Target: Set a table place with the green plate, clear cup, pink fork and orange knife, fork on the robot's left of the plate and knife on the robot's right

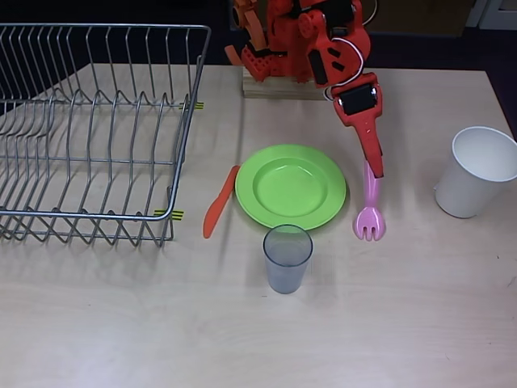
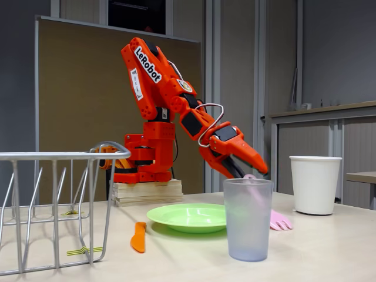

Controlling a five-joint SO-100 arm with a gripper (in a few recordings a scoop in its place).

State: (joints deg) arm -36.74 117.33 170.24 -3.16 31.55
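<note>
In the overhead view the clear cup (image 1: 287, 258) stands lower centre, just below the green plate (image 1: 291, 186); the orange knife (image 1: 218, 204) flanks its left rim, completing that side, while the gripper (image 1: 373, 171), opening, releases the pink fork (image 1: 370, 212) at right

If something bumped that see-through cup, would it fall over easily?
Probably yes. The clear cup looks like thin plastic and empty, so likely light. It stands tall on a narrower base, so a knock near the rim may tip it; on its side it would likely roll.
</note>
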